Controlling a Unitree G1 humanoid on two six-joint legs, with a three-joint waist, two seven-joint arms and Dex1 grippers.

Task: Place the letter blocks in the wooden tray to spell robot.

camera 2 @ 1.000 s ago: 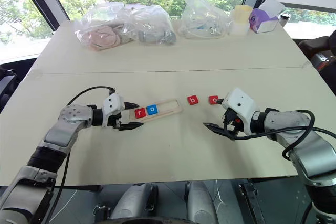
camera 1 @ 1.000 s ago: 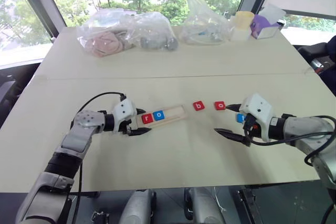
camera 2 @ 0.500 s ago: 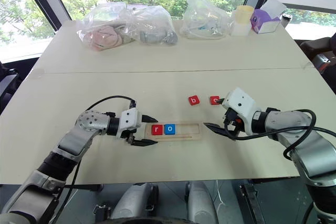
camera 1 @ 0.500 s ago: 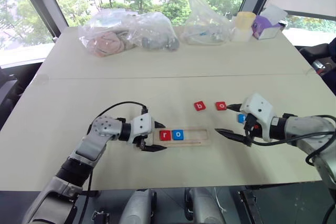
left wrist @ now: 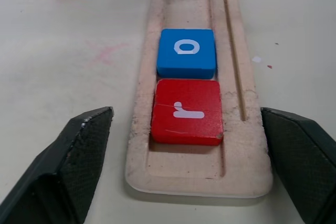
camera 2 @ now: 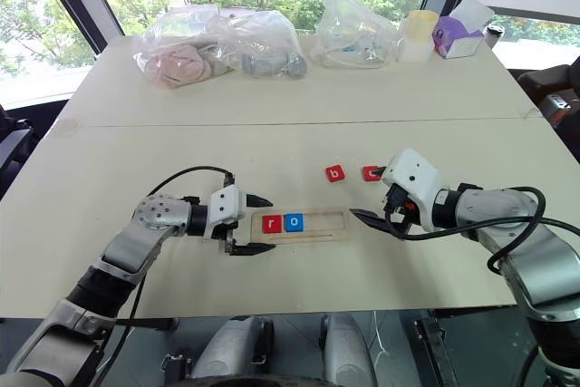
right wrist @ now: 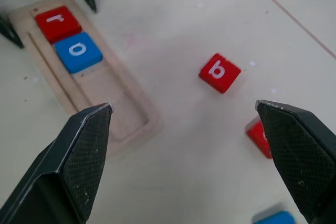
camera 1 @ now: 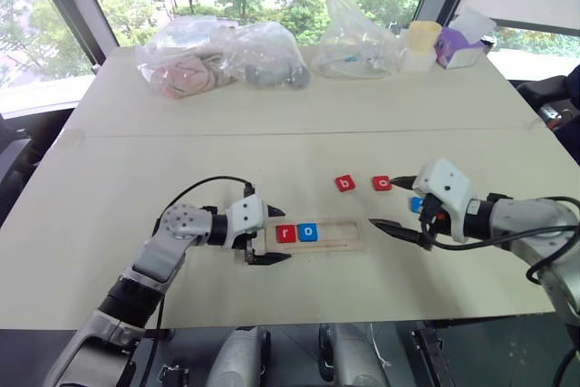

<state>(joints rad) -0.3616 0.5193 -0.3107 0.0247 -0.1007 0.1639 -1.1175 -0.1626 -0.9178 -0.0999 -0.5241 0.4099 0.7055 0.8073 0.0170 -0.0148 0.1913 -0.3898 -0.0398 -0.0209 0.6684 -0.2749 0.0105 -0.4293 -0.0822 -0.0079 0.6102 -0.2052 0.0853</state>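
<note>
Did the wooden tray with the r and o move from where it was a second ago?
Yes. The wooden tray slid toward the robot and to its right, away from the red b block, and now lies straight instead of slanted.

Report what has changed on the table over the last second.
The left gripper dragged the tray, with the r block and o block in it, nearer and rightward, straightened it, then opened and let go. The right gripper, open, and the b block kept their places.
</note>
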